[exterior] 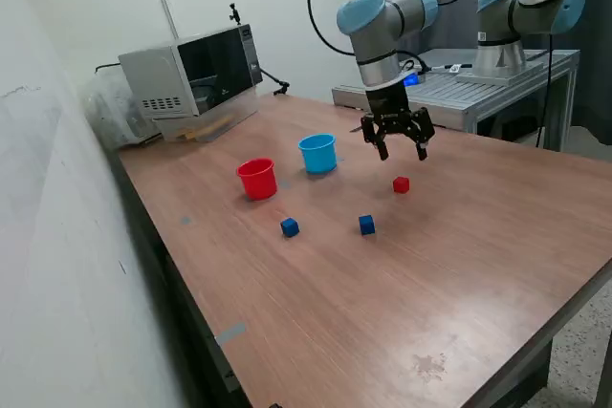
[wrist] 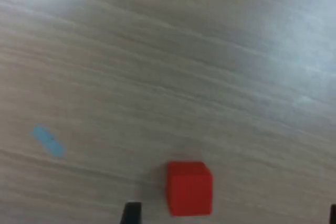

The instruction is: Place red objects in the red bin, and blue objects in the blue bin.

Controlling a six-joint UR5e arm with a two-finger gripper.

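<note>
The hand (exterior: 403,149) hangs above the desk (exterior: 478,265) with its fingers spread wide and nothing between them. A red cube (exterior: 401,184) lies on the wood just below and in front of it, apart from the fingers. Only this one red cube shows. Two blue cubes sit nearer the front edge: one blue cube (exterior: 367,225) close to the red cube, the other blue cube (exterior: 290,227) further toward the exterior view's left. The red cup (exterior: 257,179) and the light blue cup (exterior: 317,153) stand upright side by side, near each other but not touching, to the exterior view's left of the hand. Nothing lies between the hand and the red cube.

Behind the cups, a microwave (exterior: 196,74) stands at the desk's far corner, and a second robot arm (exterior: 526,7) rises beyond the desk.

The wrist view shows the red cube (wrist: 189,188) alone on the wood grain, with a dark fingertip (wrist: 131,213) at the picture's edge beside it and a small strip of blue tape (wrist: 49,140) stuck on the desk (wrist: 210,51). The cups and blue cubes are out of that view.
</note>
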